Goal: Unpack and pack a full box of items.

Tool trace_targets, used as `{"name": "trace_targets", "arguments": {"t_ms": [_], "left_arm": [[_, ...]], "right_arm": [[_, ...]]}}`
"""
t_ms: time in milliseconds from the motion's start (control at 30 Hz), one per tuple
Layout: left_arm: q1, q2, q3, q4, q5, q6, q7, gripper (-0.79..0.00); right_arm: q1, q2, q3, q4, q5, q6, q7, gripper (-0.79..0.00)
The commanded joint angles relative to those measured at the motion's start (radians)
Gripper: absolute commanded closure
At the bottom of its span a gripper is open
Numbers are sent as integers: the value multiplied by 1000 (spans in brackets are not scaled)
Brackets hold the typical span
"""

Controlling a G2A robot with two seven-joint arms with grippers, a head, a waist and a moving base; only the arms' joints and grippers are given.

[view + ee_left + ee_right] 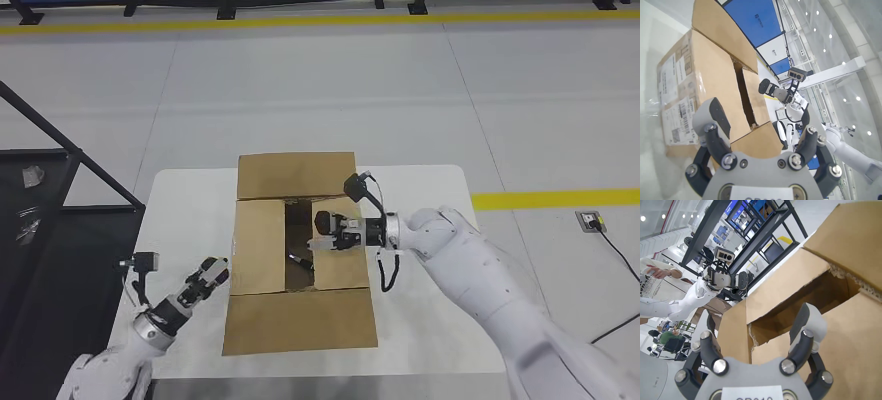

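Note:
A brown cardboard box [262, 240] stands in the middle of the white table [430, 300]. Its far and near flaps are folded outward, and the two inner flaps leave a narrow gap. Something dark [298, 262] lies down in that gap. My right gripper [325, 233] hovers open over the gap, at the edge of the right inner flap [848, 332], with nothing between its spread fingers [806, 321]. My left gripper [205, 276] is open and holds nothing, raised higher than the box's top, off its labelled left side [676, 98].
A black metal rack [40, 200] stands just off the table's left edge. Bare table lies to the right of the box and in a strip on its left. The near flap [300, 320] reaches almost to the table's front edge.

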Motion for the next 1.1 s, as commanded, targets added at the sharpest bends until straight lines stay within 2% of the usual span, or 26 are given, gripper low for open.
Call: {"name": "trace_targets", "arguments": {"t_ms": [0,133,300,400,467,533,600,667,867,967,1067], "left_arm": [[10,11,-54,33,-89,-14,-129,-785],[14,29,-118,120,-203,-21,-351,-785],[5,52,-143,224,-314,-32,-674,-785],[-16,61,-126,274,-327,-37,-798,-785],[-22,68,-95,257,-309,-14,-822,-785],[-17,74,-62,230,-301,-9,-827,-785],[-7,79,-31,205,-295,-26,-809,-785],[-5,82,-1,191,-334,-28,-808,-785],[-2,98,43,140,-416,-35,-800,-785],[5,103,48,131,-461,-50,-785,-785],[10,109,46,115,-490,-62,-773,-785]], "right_arm": [[0,0,0,0,1,0,2,-785],[0,0,0,0,1,0,2,-785],[-40,25,65,-27,-55,0,-153,-785],[-77,47,117,-70,-123,0,-265,-785],[-108,61,157,-79,-169,11,-358,-785],[-130,67,186,-91,-243,116,-477,-785],[-162,69,201,-130,-282,141,-549,-785],[-171,71,216,-135,-310,217,-582,-785],[-164,61,234,-114,-295,315,-577,-785],[-133,49,233,-76,-291,425,-557,-785],[-102,38,240,-30,-240,422,-495,-785]]}}
